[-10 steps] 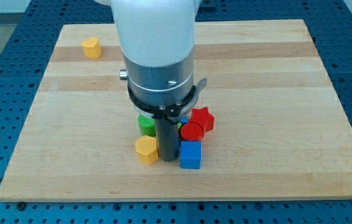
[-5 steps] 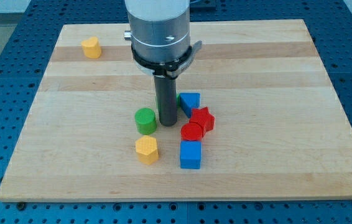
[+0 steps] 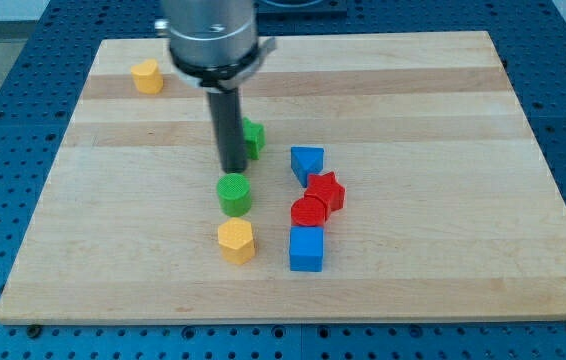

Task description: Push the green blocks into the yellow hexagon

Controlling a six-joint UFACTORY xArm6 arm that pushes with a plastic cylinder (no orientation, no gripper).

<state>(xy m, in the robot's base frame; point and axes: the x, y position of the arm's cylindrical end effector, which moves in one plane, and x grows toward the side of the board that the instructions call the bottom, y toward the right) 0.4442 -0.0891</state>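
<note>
In the camera view, my tip [image 3: 233,170] sits on the board just above the green cylinder [image 3: 234,193], toward the view's top, close to it and perhaps touching; the gap is too small to judge. The yellow hexagon [image 3: 235,241] lies straight below that cylinder, toward the view's bottom, with a narrow strip of bare wood between them. So tip, cylinder and hexagon stand almost in one line running down the view, and I judge that a push toward the view's bottom would drive the cylinder into the hexagon.

A second green block [image 3: 252,137] shows partly behind the rod, just to the view's right of it and a little above the tip; its shape is hidden. It lies farther from the hexagon and off that line.

The rod is a bare pusher: it grips nothing and only bears against blocks.

To the view's right stand a blue block [image 3: 306,163], a red star [image 3: 327,189] and a blue cube [image 3: 306,248], apart from the line.
</note>
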